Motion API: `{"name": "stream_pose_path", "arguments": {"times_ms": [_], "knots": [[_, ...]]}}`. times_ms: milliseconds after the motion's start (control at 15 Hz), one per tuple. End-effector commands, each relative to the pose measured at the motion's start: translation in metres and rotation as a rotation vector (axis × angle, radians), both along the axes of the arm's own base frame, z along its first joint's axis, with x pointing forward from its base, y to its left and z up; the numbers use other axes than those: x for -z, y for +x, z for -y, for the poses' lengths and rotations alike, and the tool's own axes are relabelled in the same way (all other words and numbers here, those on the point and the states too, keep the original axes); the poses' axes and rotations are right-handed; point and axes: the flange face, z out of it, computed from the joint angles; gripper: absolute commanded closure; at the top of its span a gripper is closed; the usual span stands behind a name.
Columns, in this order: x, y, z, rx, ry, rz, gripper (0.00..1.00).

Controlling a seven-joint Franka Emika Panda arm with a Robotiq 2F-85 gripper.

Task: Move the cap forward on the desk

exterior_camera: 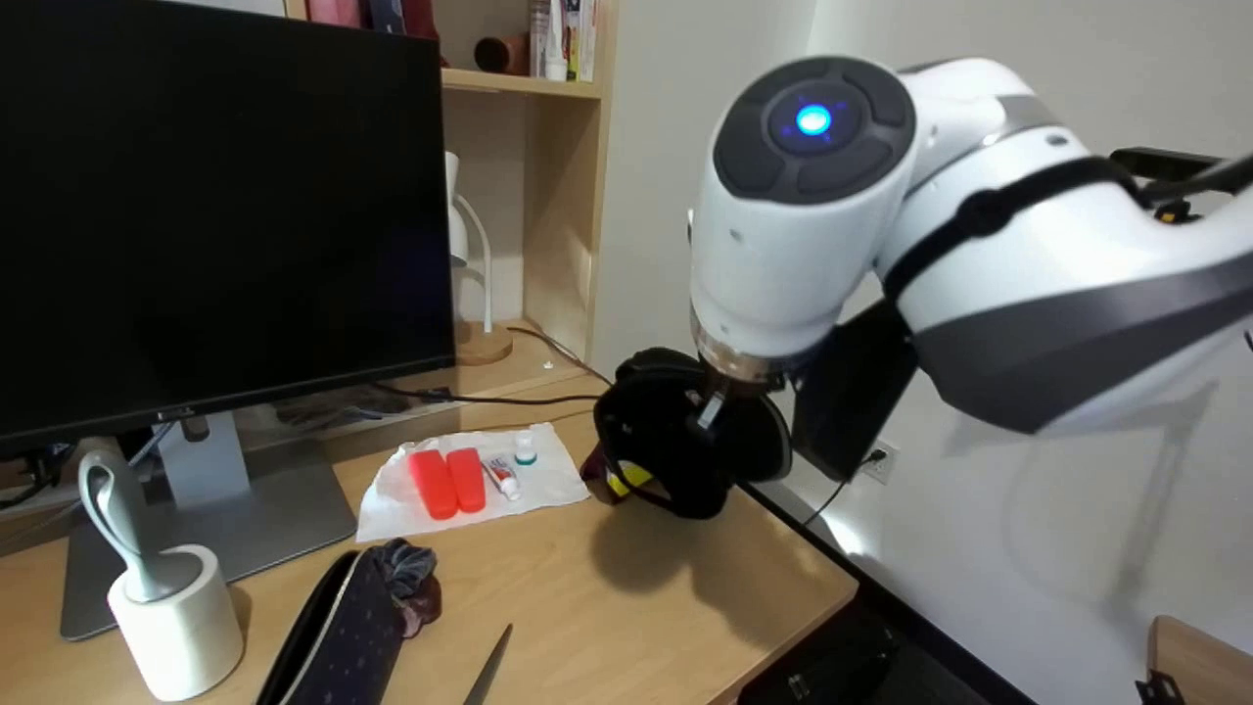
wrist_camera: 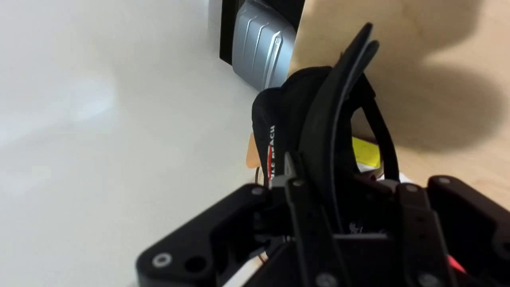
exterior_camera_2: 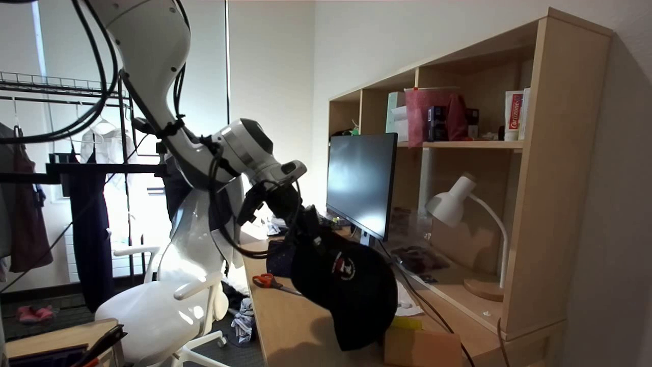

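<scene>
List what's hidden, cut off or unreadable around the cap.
Cap: lettering runs behind the gripper, wrist view.
Small tube: label too tiny to read, in an exterior view.
Patterned pouch: lower end cut off by the bottom edge, in an exterior view.
Tan box: base cut off likewise, in an exterior view.

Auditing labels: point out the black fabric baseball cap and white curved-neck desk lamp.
Black fabric baseball cap (exterior_camera_2: 344, 267), in an exterior view: crown emblem.
White curved-neck desk lamp (exterior_camera_2: 451, 202), in an exterior view: shade.
</scene>
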Motion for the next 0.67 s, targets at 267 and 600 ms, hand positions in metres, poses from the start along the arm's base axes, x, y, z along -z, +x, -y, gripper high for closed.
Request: {"name": "stream_pose_path", "arguments": {"times_ms": [267,600], "knots": [[-0.051,0.044,0.009,-0.050,-0.007,0.050,0.89],[-0.073,0.063,0.015,-0.047,0.050,-0.009,0.92]]}}
